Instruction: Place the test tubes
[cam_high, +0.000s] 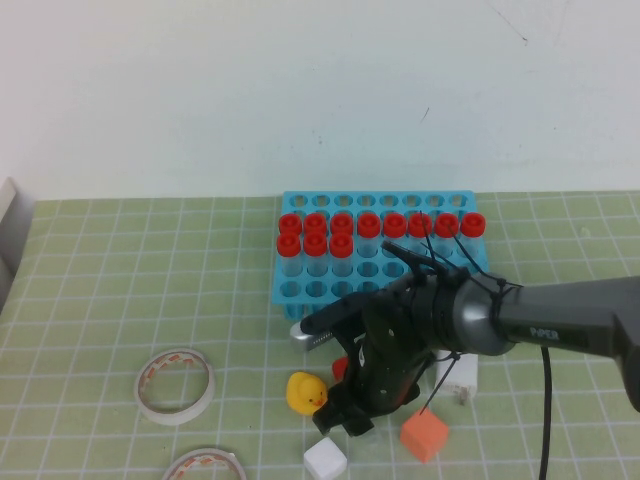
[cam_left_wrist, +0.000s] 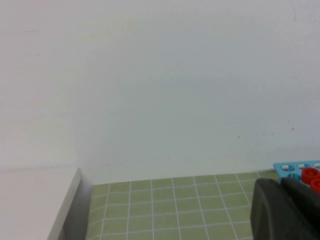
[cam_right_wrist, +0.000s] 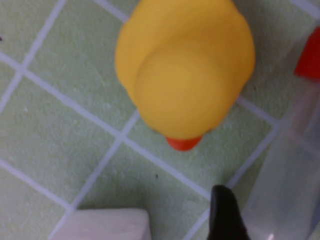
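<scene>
High view: right gripper (cam_high: 322, 378) spread low on the worktop (cam_high: 120, 280), apparently straddling a loose test tube (cam_high: 341, 366) beside the duck (cam_high: 305, 392) to grasp it for the rack (cam_high: 292, 292); left gripper (cam_left_wrist: 282, 210) pressed together, parked aside.

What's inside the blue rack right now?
The blue rack holds eleven red-capped tubes: eight in one row, three in the next. The right claw, down by the duck, and its arm cover the near-right holes. The left claw sits parked off left.

Near middle of mat (cam_high: 100, 290) crowded by duck (cam_high: 305, 392), white cube (cam_high: 325, 462), orange cube (cam_high: 424, 435), white block (cam_high: 462, 378); rack (cam_high: 290, 290) just behind; tape rolls (cam_high: 147, 385) at left; open mat left of rack.
</scene>
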